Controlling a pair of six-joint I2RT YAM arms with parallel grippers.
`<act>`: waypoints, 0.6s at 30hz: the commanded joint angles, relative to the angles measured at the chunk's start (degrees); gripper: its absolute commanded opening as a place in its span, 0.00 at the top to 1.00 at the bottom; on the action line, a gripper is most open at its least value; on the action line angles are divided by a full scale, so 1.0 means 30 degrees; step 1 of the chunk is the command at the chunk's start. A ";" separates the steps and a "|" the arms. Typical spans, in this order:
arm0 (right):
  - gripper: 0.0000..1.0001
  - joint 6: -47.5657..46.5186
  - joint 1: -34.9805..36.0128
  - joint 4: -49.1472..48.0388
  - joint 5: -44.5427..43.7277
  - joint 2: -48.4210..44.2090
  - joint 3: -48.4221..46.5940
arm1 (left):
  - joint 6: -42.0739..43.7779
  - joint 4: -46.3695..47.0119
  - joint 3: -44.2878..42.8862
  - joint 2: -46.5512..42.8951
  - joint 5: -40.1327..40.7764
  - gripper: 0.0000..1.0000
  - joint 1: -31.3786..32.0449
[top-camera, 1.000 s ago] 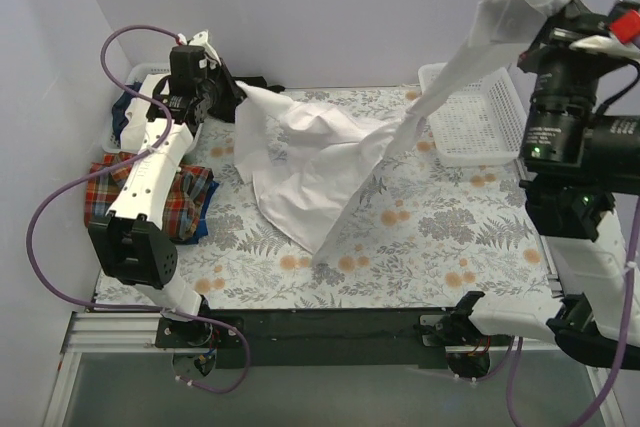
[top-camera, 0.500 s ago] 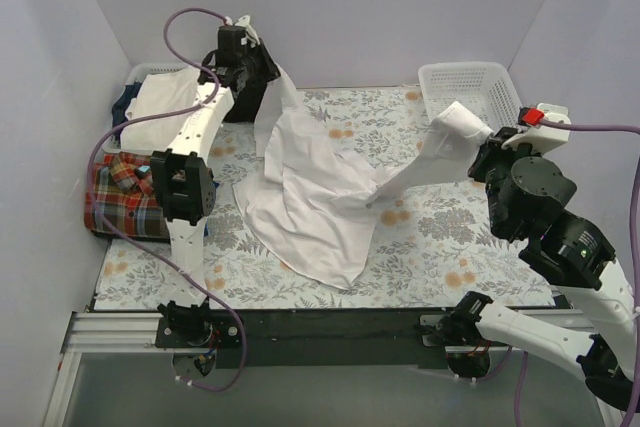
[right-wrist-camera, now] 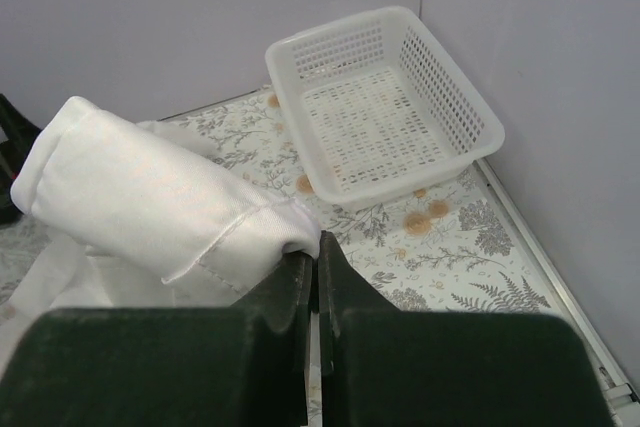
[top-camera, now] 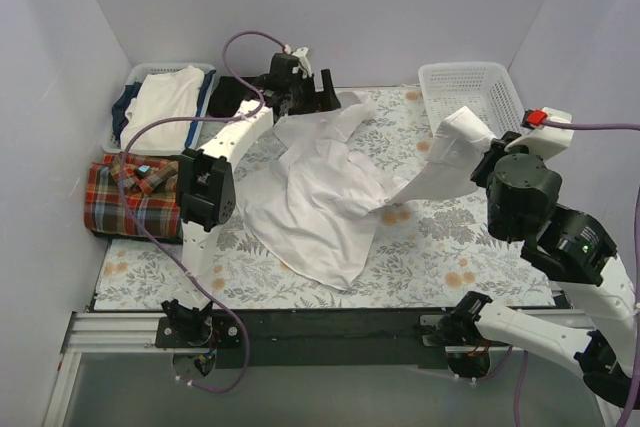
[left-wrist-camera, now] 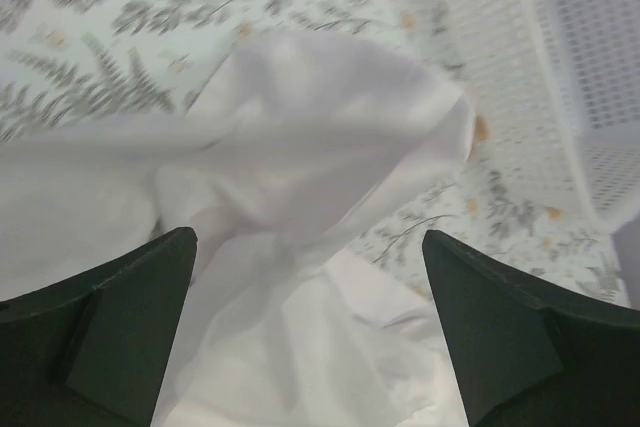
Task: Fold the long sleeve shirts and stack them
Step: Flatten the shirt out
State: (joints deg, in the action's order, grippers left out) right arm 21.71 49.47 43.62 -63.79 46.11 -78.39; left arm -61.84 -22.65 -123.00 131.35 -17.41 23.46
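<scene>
Shirt white, crumpled | left end effector apart, apparently off it | right end effector clamped on its sleeve

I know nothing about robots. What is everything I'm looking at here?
white shirt: one, white, crumpled mid-table, sleeve raised at right
plaid shirt: one, red, orange and blue, left edge
black garment: one, black, far edge
left basket: one, white, far left, holds white and dark cloth
right basket: one, white, far right, empty
table: one, floral cover
left pincer: one, black, open above the white shirt
right pincer: one, black, shut on the sleeve
</scene>
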 commanded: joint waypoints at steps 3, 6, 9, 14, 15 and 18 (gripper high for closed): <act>0.99 0.0496 -0.0055 -0.0855 -0.0534 0.0978 0.0375 | 0.1602 -0.1971 0.8585 -0.7621 0.6881 0.02 -0.0731; 0.99 0.0438 -0.0056 -0.1383 -0.0417 0.1212 0.0874 | 0.1017 -0.1795 1.3215 -1.0808 0.8292 0.02 -0.0906; 0.99 0.0030 -0.0085 -0.1909 -0.0183 0.1447 0.1197 | 0.0343 -0.2026 1.6027 -1.2867 0.8470 0.02 -0.1258; 0.99 -0.0323 -0.0085 -0.2525 0.0256 0.1740 0.1608 | -0.0303 -0.2820 1.7941 -1.3519 0.8178 0.11 -0.1493; 0.99 -0.0324 -0.0085 -0.2672 0.0373 0.1740 0.1666 | -0.0448 -0.2878 1.8175 -1.3461 0.8234 0.14 -0.1493; 0.99 -0.0354 -0.0085 -0.2995 0.0638 0.1740 0.1784 | -0.0946 -0.3635 1.8909 -1.3052 0.9430 0.24 -0.1493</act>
State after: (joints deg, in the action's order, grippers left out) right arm 20.82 49.47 39.27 -62.19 51.66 -73.23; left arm -62.39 -30.02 -69.21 91.66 6.17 19.09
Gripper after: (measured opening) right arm 0.033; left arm 0.803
